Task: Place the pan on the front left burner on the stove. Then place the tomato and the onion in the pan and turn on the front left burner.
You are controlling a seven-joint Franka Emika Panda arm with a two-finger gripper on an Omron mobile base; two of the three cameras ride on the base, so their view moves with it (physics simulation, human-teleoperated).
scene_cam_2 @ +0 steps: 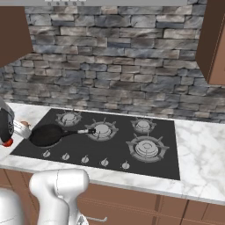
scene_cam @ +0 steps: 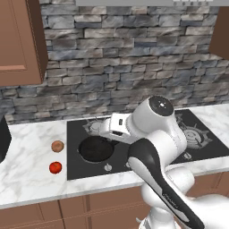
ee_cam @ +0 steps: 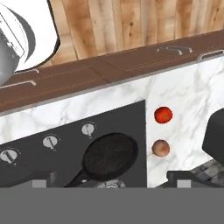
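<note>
Counter (scene_cam: 31,179), white marble, carries stove (scene_cam_2: 167,145). Pan (scene_cam: 96,149) sits on the front left burner, burner itself hidden beneath; handle partly behind arm. Onion (scene_cam: 57,146) and tomato (scene_cam: 55,167) on counter left of stove, apart. Tool (ee_cam: 109,183) wide, empty, tips barely visible.

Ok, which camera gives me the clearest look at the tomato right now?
The hand view: the tomato lies unobstructed on the marble counter, apart from the onion and beside the stove. The left base view also shows the tomato, smaller. In the right base view the arm partly covers the tomato.
</note>
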